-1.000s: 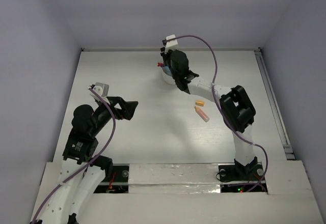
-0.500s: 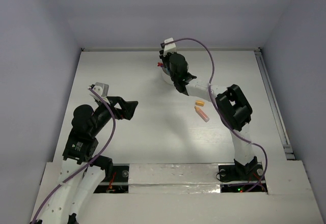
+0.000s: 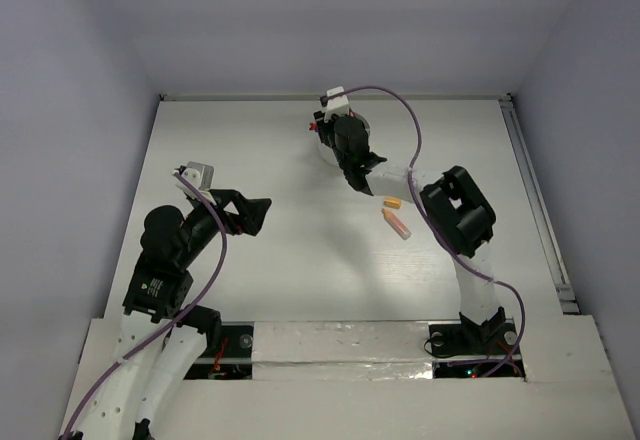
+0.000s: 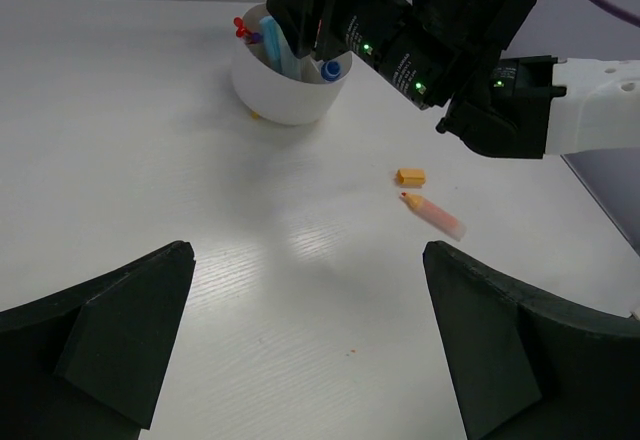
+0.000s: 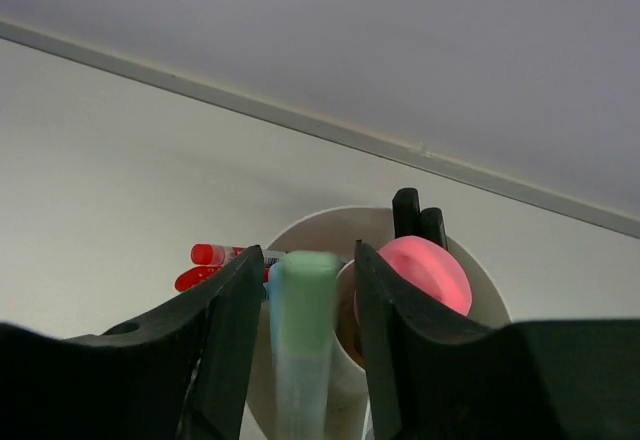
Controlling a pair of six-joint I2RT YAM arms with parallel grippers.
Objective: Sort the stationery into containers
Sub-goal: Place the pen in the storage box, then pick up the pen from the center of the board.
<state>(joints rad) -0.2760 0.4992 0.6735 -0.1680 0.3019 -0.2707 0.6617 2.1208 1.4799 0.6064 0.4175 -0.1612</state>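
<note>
The white cup (image 4: 285, 95) stands at the back centre of the table, mostly under my right gripper (image 3: 335, 135). In the right wrist view the jaws of my right gripper (image 5: 308, 255) stand slightly apart around a pale green marker (image 5: 303, 310), which is blurred and points down into the cup (image 5: 330, 222), with a gap on its right side. Red pens (image 5: 215, 255), a pink rounded piece (image 5: 415, 270) and black pens (image 5: 415, 215) are in the cup. An orange stub (image 3: 392, 202) and a pink-orange piece (image 3: 397, 224) lie on the table. My left gripper (image 3: 262, 210) is wide open and holds nothing.
The left wrist view shows the orange stub (image 4: 410, 176) and the pink-orange piece (image 4: 432, 214) to the right of the cup, below the right arm (image 4: 480, 50). A metal rail (image 3: 535, 200) runs along the table's right edge. Walls close the back and sides.
My right gripper has moved lower over the cup and its jaws have widened around the green marker. The left arm has stayed where it was, its jaws a touch wider.
</note>
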